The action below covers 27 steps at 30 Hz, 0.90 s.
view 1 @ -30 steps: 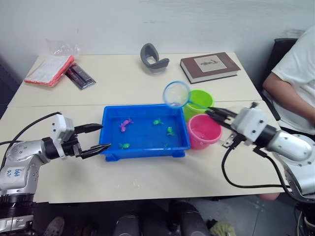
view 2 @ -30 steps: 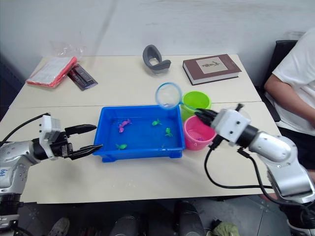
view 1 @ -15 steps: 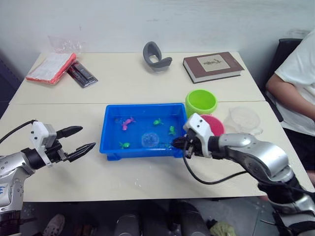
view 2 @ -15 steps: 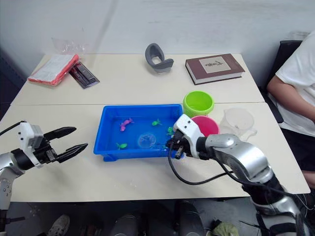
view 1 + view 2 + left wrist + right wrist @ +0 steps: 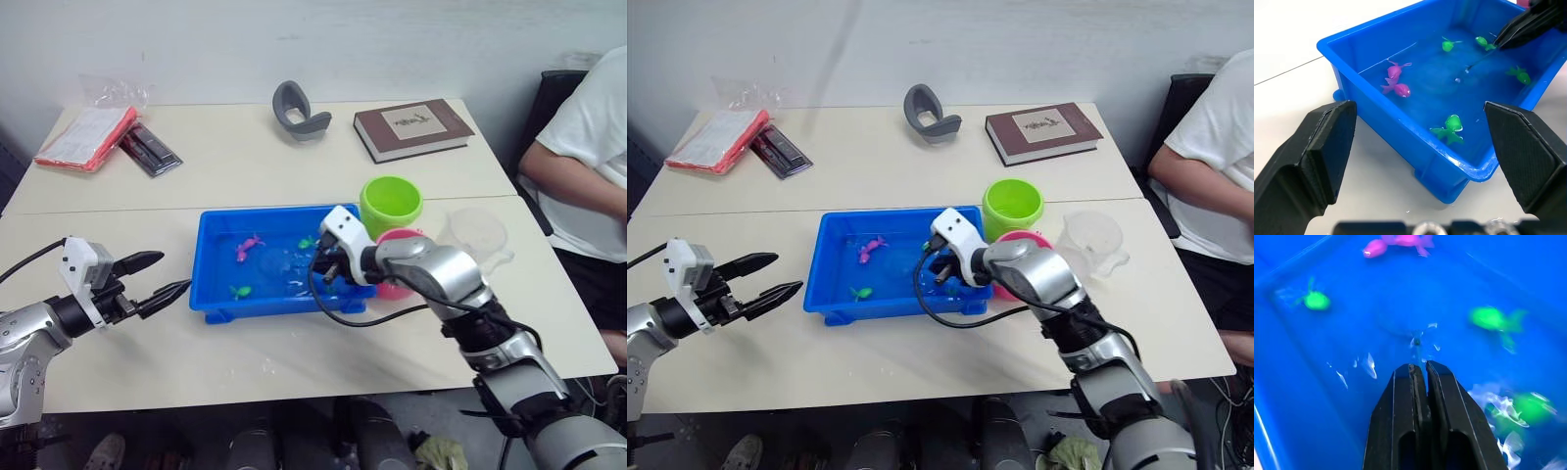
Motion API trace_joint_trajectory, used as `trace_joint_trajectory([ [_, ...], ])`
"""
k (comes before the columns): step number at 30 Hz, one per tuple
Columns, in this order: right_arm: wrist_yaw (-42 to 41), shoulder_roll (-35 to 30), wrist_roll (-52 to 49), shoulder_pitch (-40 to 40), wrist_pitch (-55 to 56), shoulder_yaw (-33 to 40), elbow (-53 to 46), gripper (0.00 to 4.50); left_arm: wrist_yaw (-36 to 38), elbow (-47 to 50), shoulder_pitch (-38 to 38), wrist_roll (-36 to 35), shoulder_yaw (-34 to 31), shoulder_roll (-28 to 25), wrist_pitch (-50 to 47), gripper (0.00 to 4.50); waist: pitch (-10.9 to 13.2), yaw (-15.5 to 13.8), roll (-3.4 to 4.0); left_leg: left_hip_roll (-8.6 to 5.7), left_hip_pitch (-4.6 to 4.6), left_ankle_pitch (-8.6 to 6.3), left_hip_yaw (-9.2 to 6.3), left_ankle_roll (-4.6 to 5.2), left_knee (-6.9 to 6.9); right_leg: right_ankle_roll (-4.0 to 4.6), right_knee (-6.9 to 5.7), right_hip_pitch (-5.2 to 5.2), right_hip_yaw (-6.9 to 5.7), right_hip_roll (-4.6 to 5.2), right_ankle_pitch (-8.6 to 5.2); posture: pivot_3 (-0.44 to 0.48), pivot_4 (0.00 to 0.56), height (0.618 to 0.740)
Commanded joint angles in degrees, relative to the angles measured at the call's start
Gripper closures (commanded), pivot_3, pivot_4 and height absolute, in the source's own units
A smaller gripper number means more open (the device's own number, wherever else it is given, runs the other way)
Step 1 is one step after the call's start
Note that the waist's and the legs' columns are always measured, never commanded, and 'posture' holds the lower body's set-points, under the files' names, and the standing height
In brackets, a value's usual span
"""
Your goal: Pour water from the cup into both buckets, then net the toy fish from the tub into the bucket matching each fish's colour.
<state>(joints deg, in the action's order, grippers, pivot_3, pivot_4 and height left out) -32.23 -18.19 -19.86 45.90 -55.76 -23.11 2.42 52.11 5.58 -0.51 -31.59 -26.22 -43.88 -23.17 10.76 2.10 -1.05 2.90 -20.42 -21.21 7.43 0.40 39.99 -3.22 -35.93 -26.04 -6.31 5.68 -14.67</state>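
Your right end effector (image 5: 942, 266) is down inside the tub (image 5: 828, 279), at the tub's 3 o'clock end. Its two fingers are pressed together on the thin dark handle of the net (image 5: 1476, 62). From the left wrist you can see that handle running from the fingertips down into the water. The hoop sits under the surface near the tub's middle, its rim only faintly visible.

Your left end effector (image 5: 167, 275) hovers over the worktop (image 5: 294, 348) at the tub's 9 o'clock side, just off its rim and not touching it. Its fingers are spread wide apart and hold nothing.

The tub lies at the centre of the worktop with water in it. Two pink fish (image 5: 1396, 83) float close together toward 10 o'clock. One green fish (image 5: 1449, 128) is near the 7 o'clock edge. Three more green fish (image 5: 1481, 41) lie toward the 3 o'clock end, close to the right fingertips.

The green bucket (image 5: 1012, 206) stands just beyond the tub's 2 o'clock corner. The pink bucket (image 5: 1019, 240) sits beside the tub at 3 o'clock, mostly hidden by your right arm. The cup (image 5: 1091, 240) is upright at 3 o'clock of the buckets.

At the far side of the worktop are a brown book (image 5: 1043, 130), a grey holder (image 5: 926, 113), and a red packet (image 5: 710, 139). A person in a white shirt (image 5: 1215, 166) sits at the worktop's 3 o'clock edge.
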Motion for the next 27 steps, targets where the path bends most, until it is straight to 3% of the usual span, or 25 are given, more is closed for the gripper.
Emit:
trace_joint_trajectory([
  [1, 0.0, 1.6, 2.4, 1.7, 2.8, 0.6, 1.5, 4.50, -0.1, 0.8, -0.4, -0.8, -1.4, -0.8, 0.0, 0.04, 0.0, 0.0, 0.00, -0.01, 0.00, 0.00, 0.00, 0.00, 0.00, 0.00, 0.01, 0.00, 0.00, 0.01, 0.00, 0.000, 0.150, 0.740],
  [14, -1.3, 6.2, 5.4, -0.4, 10.9, 2.1, 3.2, 4.50, 0.3, 2.8, 2.5, -1.8, -3.2, -0.7, -0.9, 0.04, 0.0, 0.3, 0.00, -0.01, -0.04, -0.02, 0.03, -0.02, -0.03, 0.00, 0.02, -0.07, 0.04, 0.02, 0.00, 0.000, 0.150, 0.740],
  [27, -5.8, 2.7, 10.6, -2.4, 15.3, -0.2, 1.3, 4.50, 0.6, 3.2, 2.8, -1.9, -3.1, -0.5, -0.6, 0.04, 0.0, 1.0, 0.00, -0.02, -0.14, -0.02, 0.05, -0.02, -0.03, 0.00, 0.00, -0.21, 0.08, 0.05, 0.00, 0.000, 0.150, 0.740],
])
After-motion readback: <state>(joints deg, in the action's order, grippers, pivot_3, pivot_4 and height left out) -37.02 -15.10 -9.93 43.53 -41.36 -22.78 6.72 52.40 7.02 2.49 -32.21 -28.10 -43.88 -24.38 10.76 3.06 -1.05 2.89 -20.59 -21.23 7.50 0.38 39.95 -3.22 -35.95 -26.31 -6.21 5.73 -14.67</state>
